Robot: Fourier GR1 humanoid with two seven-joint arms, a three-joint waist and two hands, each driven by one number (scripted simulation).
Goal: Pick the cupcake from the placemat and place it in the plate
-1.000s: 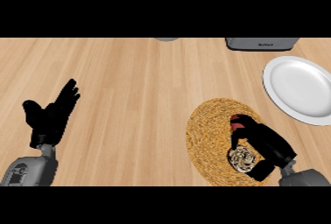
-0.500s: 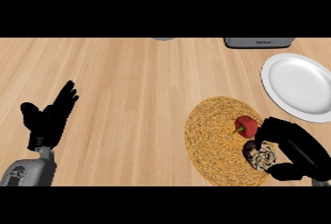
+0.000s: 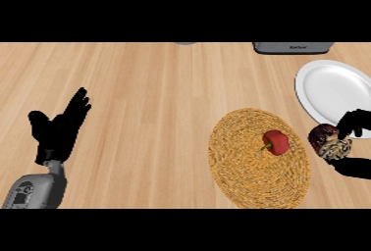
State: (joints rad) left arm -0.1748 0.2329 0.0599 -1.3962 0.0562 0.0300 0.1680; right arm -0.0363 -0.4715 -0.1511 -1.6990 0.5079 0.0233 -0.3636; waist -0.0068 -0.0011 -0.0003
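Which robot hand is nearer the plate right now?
Right. The right robot hand, curled round the cupcake, sits beside the plate's lower edge; the left robot hand rests far across the counter.

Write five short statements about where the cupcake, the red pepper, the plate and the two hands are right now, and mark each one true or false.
1. The cupcake is held in the right hand. True.
2. The cupcake already sits on the white plate. False: it is in the hand, beside the placemat's right edge and below the plate.
3. A red pepper lies on the woven placemat. True.
4. The left hand grips the pepper. False: it rests open at the view's left, fingers up, holding nothing.
5. The plate lies on the placemat. False: it lies on the wooden counter, up and to the right of the placemat.
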